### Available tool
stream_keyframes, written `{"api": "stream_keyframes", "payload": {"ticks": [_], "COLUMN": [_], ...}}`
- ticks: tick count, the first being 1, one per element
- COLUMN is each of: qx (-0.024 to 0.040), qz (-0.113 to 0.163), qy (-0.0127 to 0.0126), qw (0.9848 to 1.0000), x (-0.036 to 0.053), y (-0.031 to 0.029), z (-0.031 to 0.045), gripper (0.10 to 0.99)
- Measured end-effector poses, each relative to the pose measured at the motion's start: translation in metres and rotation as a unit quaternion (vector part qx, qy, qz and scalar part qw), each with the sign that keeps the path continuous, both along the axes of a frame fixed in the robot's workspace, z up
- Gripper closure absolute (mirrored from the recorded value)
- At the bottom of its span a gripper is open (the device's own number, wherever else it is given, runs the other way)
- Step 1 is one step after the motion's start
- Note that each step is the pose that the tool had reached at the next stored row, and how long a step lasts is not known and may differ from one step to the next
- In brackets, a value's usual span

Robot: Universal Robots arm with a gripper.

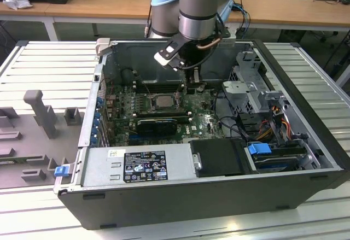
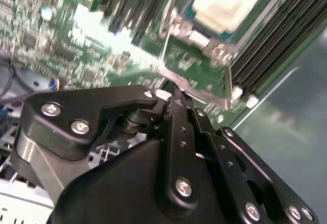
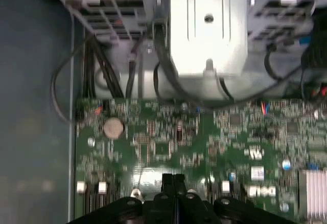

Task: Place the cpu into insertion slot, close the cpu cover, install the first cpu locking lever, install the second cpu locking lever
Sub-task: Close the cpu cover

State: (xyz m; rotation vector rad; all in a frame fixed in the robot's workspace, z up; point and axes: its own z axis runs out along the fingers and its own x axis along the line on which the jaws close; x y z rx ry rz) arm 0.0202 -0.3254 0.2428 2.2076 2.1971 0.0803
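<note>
The cpu (image 1: pixel 162 101) lies pale face up in the insertion slot (image 1: pixel 149 102) on the green motherboard (image 1: pixel 205 121) inside the open case. In the second wrist view, the cpu (image 2: pixel 225 2) has the silver cpu cover (image 2: pixel 200 39) framing it, and a thin silver lever (image 2: pixel 196 90) runs along the socket edge just past the fingertips. My gripper (image 1: pixel 194 80) hangs low over the board, just to the exterior view's right of the socket. In both wrist views its black fingers (image 3: pixel 172 180) are pressed together, and nothing shows between them (image 2: pixel 173 89).
The case walls (image 1: pixel 104 70) surround the board. A power supply (image 1: pixel 136 166) and a black shroud (image 1: pixel 221 157) lie at the near side. A drive cage (image 1: pixel 251 81) and cables (image 1: pixel 273 122) fill the exterior view's right. A coin battery (image 3: pixel 113 127) sits on the board.
</note>
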Motion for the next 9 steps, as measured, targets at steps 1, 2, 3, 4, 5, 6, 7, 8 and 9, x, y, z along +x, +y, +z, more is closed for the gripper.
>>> {"api": "stream_keyframes", "payload": {"ticks": [1, 2, 3, 4, 5, 6, 7, 8, 9], "qx": [0.0, 0.0002, 0.0003, 0.0004, 0.0003, 0.0002, 0.0002, 0.0002, 0.0001], "qz": [0.0, 0.0, 0.0, 0.0, 0.0, 0.0, 0.0, 0.0, 0.0], "qy": [0.0, 0.0, -0.0001, -0.0001, -0.0001, 0.0, 0.0, 0.0, 0.0], "qw": [1.0, 1.0, 1.0, 1.0, 1.0, 1.0, 1.0, 1.0, 1.0], "x": [-0.0048, -0.0094, -0.0164, -0.0207, -0.0256, -0.03, -0.0345, -0.0384, -0.0419], "y": [0.0, 0.0, 0.0001, 0.0001, 0.0001, 0.0, 0.0001, 0.0, 0.0], "z": [0.0, -0.0001, -0.0006, -0.0013, -0.0027, -0.0042, -0.006, -0.0079, -0.0098], "gripper": [0.98, 0.98, 0.98, 0.98, 0.98, 0.98, 0.98, 0.98, 0.98]}}
